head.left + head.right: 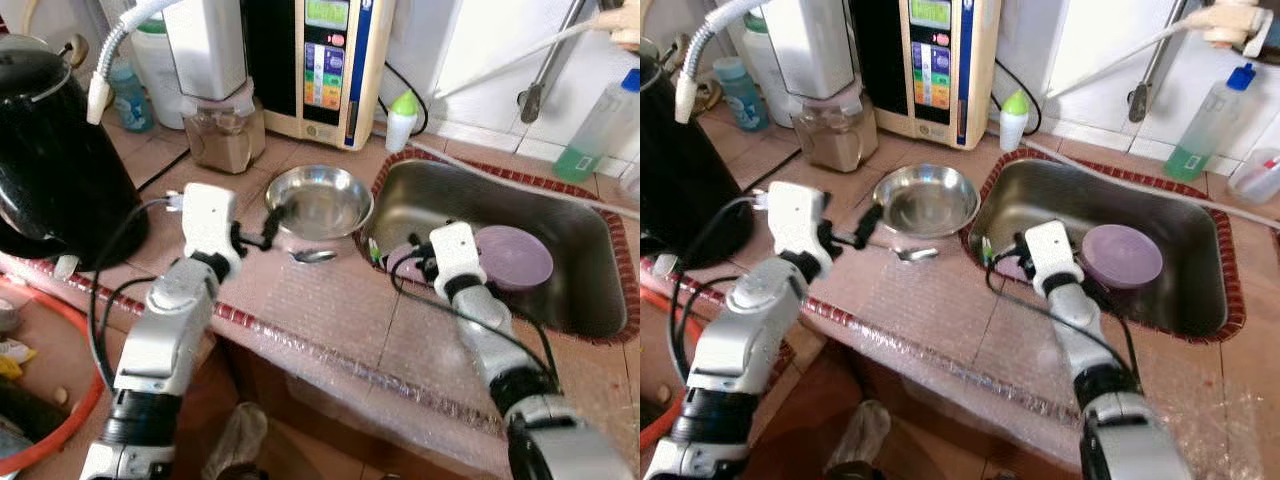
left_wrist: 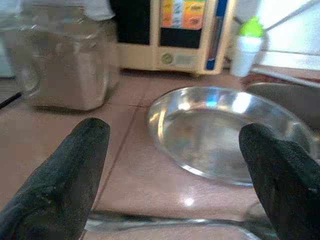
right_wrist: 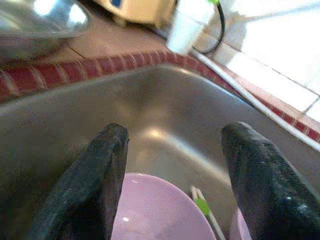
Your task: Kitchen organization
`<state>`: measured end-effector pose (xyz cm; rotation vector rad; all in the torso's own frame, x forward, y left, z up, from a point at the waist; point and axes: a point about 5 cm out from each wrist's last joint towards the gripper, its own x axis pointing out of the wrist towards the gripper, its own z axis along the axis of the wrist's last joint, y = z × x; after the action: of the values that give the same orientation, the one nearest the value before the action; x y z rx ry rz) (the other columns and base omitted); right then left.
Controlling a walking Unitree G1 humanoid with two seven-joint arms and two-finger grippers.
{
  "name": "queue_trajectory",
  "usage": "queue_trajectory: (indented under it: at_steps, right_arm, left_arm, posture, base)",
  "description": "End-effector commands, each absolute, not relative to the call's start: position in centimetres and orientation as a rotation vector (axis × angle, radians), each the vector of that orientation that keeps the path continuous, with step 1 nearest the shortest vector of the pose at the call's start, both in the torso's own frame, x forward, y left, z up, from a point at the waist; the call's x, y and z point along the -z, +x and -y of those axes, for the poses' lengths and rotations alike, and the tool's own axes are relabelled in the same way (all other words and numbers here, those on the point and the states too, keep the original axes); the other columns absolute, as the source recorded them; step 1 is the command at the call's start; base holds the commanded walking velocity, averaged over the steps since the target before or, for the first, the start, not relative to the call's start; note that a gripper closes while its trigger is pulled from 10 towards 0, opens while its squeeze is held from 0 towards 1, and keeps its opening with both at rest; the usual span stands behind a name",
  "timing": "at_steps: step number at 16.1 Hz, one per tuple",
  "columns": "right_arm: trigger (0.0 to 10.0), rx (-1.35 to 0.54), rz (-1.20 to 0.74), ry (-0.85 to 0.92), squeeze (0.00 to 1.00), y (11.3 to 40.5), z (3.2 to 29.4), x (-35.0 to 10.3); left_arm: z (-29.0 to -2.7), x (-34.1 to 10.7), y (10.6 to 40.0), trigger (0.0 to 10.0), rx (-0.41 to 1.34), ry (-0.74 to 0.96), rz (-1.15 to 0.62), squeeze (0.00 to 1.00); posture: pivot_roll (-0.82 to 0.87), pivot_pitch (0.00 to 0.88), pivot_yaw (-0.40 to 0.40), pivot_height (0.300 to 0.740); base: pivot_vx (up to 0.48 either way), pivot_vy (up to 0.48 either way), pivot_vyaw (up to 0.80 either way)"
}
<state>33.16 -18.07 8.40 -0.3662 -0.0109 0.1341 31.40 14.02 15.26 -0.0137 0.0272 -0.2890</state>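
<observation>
Sorting progress: I judge the tidying barely begun; the steel bowl (image 1: 318, 201) and a spoon (image 1: 312, 256) sit out on the worktop, and dishes wait in the sink (image 1: 580, 310).
Head views, left arm: my left claw (image 1: 268, 228) reaches forward over the worktop, fingers spread, just short of the bowl's near rim, holding nothing.
Head views, right arm: my right claw (image 1: 1002, 252) dips over the sink's near left corner, beside the purple bowl (image 1: 1124, 256).
Head views, back edge: a kettle (image 1: 55, 160) at the left corner, a jar (image 1: 222, 133) of brown powder, a cream-coloured appliance (image 1: 322, 60) and a small green-capped bottle (image 1: 400, 122).
Left wrist view: my fingers (image 2: 65, 186) stand wide apart, framing the bowl, with the spoon lying across just before them.
Right wrist view: fingers (image 3: 85, 190) apart and empty above a purple bowl (image 3: 160, 212); a thin white stick with a green band (image 3: 204, 209) lies next to it.
</observation>
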Motion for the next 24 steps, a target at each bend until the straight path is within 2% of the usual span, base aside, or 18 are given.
queue_trajectory:
  at_steps: [1, 2, 3, 4, 6, 7, 10, 11, 12, 17, 21, 22, 23, 24]
  right_arm:
    - [10.0, -0.171, 0.023, -0.344, 1.0, 32.7, 17.2, -8.6]
    - [10.0, -0.177, 0.029, -0.332, 1.0, 32.5, 16.9, -8.6]
    - [10.0, -0.209, 0.037, -0.323, 1.0, 32.0, 16.3, -8.7]
    - [10.0, -0.235, 0.045, -0.318, 0.99, 31.6, 15.8, -8.8]
    - [10.0, -0.293, 0.059, -0.307, 0.79, 30.6, 14.7, -9.0]
    - [10.0, -0.346, 0.078, -0.304, 0.61, 29.6, 13.8, -9.3]
    - [10.0, -0.408, 0.054, -0.305, 0.6, 28.0, 13.6, -9.2]
    - [10.0, -0.415, 0.05, -0.295, 0.41, 27.9, 13.5, -9.2]
    - [10.0, -0.42, 0.048, -0.291, 0.0, 27.9, 13.4, -9.4]
    - [10.0, -0.455, 0.047, -0.294, 0.0, 27.8, 12.7, -10.2]
    - [10.0, -0.478, 0.061, -0.299, 0.0, 28.1, 12.3, -10.8]
    - [10.0, -0.495, 0.074, -0.296, 0.0, 28.1, 12.1, -11.1]
    - [10.0, -0.534, 0.098, -0.289, 0.0, 28.0, 11.5, -11.5]
    - [10.0, -0.55, 0.114, -0.292, 0.0, 28.0, 11.3, -11.8]
  left_arm:
    - [-14.8, -14.7, 31.7, 10.0, 0.228, -0.017, -0.061, 0.99]
    - [-15.0, -14.5, 31.7, 10.0, 0.209, -0.023, -0.075, 0.99]
    - [-15.5, -14.2, 31.8, 10.0, 0.168, -0.025, -0.09, 0.0]
    - [-15.8, -14.0, 31.9, 10.0, 0.141, -0.027, -0.1, 0.0]
    - [-16.2, -13.5, 31.9, 10.0, 0.1, -0.036, -0.115, 0.0]
    - [-16.5, -13.1, 31.9, 10.0, 0.072, -0.05, -0.132, 0.0]
    - [-16.9, -12.8, 31.9, 10.0, 0.047, -0.048, -0.134, 0.0]
    - [-17.0, -12.7, 31.8, 10.0, 0.043, -0.042, -0.14, 0.0]
    - [-17.2, -12.5, 31.6, 10.0, 0.044, -0.035, -0.149, 0.0]
    - [-17.1, -10.6, 30.7, 10.0, -0.011, 0.009, -0.231, 0.0]
    - [-17.0, -9.6, 31.4, 10.0, -0.059, -0.146, -0.266, 0.0]
    - [-16.9, -9.5, 31.5, 5.3, -0.059, -0.168, -0.272, 0.0]
    - [-16.8, -9.5, 31.8, 1.3, -0.053, -0.196, -0.274, 0.0]
    - [-16.7, -9.5, 31.9, 0.0, -0.052, -0.199, -0.274, 0.0]
  posture:
    - [0.05, 0.035, -0.014, 0.74]
    - [0.05, 0.038, -0.015, 0.74]
    - [0.04, 0.044, -0.018, 0.74]
    - [0.04, 0.044, -0.018, 0.74]
    - [0.03, 0.049, -0.02, 0.74]
    - [0.03, 0.053, -0.022, 0.74]
    - [0.02, 0.055, -0.022, 0.74]
    - [0.03, 0.055, -0.021, 0.74]
    - [0.03, 0.054, -0.019, 0.74]
    - [0.03, 0.05, -0.023, 0.74]
    - [0.03, 0.045, -0.032, 0.74]
    - [0.02, 0.042, -0.033, 0.74]
    - [0.02, 0.042, -0.033, 0.74]
    - [0.02, 0.042, -0.033, 0.74]
  base:
    - [0.0, 0.0, 0.0]
    - [0.0, 0.0, 0.0]
    - [0.0, 0.0, 0.0]
    - [0.0, 0.0, 0.0]
    - [0.0, 0.0, 0.0]
    - [0.0, 0.0, 0.0]
    - [0.0, 0.0, 0.0]
    - [0.0, 0.0, 0.0]
    - [0.0, 0.0, 0.0]
    - [0.0, 0.0, 0.0]
    - [0.0, 0.0, 0.0]
    - [0.0, 0.0, 0.0]
    - [0.0, 0.0, 0.0]
    - [0.0, 0.0, 0.0]
